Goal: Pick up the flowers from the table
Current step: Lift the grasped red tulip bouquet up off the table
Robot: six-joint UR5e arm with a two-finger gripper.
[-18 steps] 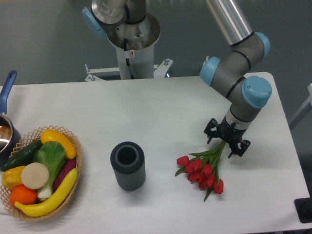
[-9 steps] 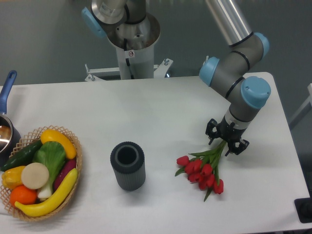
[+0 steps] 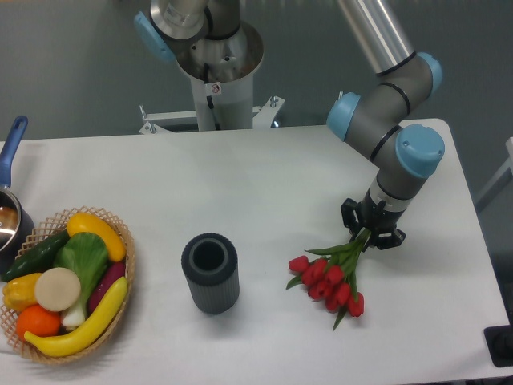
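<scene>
The flowers [image 3: 330, 280] are a bunch of red tulips with green leaves, lying on the white table [image 3: 264, 184] right of centre, heads toward the front-left and stems pointing up-right. My gripper [image 3: 372, 233] sits over the stem end, its black fingers drawn in tight against the thin green stems. The stem tips are hidden under the gripper.
A dark grey ribbed cylinder vase [image 3: 210, 273] stands upright left of the flowers. A woven basket [image 3: 120, 241] of colourful vegetables sits at the front left, with a blue-handled pot [image 3: 10, 200] behind it. The arm's base [image 3: 215, 56] is at the table's far edge.
The gripper's fingers have drawn together from spread apart onto the stems. The bunch has shifted slightly, its leaves lifting a little toward the gripper.
</scene>
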